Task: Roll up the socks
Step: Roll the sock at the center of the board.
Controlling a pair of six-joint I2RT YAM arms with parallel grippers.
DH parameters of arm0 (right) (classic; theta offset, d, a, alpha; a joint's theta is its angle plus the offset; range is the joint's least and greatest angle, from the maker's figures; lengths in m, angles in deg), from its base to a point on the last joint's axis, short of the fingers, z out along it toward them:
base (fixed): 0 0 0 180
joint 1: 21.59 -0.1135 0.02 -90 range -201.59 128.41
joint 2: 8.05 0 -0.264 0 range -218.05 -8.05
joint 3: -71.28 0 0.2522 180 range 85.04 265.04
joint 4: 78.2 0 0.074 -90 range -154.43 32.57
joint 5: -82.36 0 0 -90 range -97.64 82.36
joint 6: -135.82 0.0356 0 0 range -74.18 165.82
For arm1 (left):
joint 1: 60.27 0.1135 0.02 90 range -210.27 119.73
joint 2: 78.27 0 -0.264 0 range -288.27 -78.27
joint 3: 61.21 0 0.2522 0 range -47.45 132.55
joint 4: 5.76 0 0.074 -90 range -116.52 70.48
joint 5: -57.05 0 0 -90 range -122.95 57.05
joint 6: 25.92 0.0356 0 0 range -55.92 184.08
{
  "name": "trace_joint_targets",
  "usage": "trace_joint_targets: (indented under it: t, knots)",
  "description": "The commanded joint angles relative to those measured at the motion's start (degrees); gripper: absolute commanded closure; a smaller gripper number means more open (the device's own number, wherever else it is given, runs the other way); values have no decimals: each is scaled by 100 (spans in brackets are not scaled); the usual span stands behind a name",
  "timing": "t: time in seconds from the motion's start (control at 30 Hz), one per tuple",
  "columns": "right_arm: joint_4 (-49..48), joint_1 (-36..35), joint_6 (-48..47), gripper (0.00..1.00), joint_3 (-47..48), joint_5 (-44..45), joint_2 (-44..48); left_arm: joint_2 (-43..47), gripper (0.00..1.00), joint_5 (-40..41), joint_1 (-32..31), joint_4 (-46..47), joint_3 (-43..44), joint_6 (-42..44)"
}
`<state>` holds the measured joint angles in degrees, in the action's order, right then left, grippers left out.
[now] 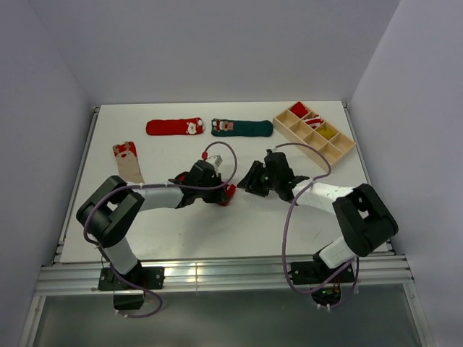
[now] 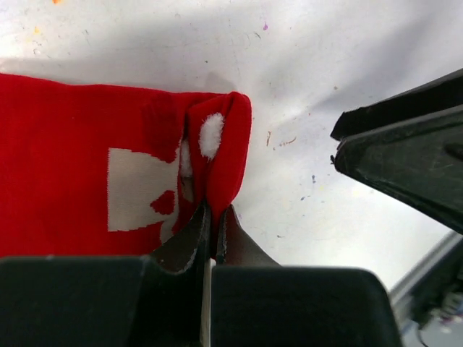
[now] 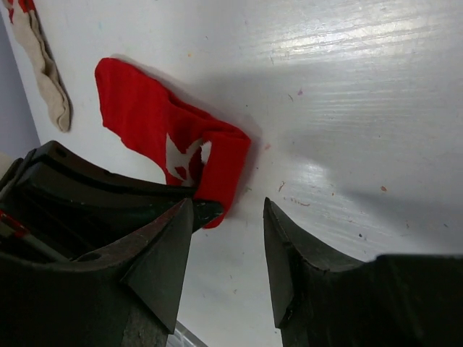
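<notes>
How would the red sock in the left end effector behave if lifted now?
Probably floppy: the red sock folds over itself where the left end effector pinches it. Likely light, since it lies thin and flat on the table. Its loose end would probably dangle rather than hold shape.

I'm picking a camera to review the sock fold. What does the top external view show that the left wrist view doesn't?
Only the top view: a second red sock, the green sock, the beige sock and the wooden tray. Only the left wrist view: the left hand shut on a folded edge of the held red sock, with its white figure showing. Both: that sock and the right hand close by, on the white table.
</notes>
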<state>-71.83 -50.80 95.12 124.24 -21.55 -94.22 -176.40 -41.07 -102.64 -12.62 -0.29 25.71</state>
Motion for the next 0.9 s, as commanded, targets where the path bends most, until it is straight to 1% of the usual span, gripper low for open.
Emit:
trace_joint_targets:
  t: [0.0,0.17,0.2,0.4,0.63,0.7,0.87]
  knots:
    - [-647,3,185,49,-105,64,110,-58,99,-691,132,163,-294,-513]
    - [-1000,-6,396,48,-158,-138,-163,21,99,-989,343,487,-584,-952]
    - [-1113,-14,414,49,-150,-164,-294,56,99,-1085,378,714,-741,-1162]
    - [-1413,-102,651,49,-158,-463,-690,66,99,-1332,598,1506,-1304,-1787]
    - [-1545,-172,686,49,-150,-630,-1041,-75,99,-1833,914,2525,-1797,-2359]
    - [-1615,-199,713,49,-132,-709,-1086,-162,99,-1912,967,2685,-1894,-2508]
    - [-1449,-383,642,49,34,-771,-1261,-338,99,-2070,1073,3116,-2026,-2728]
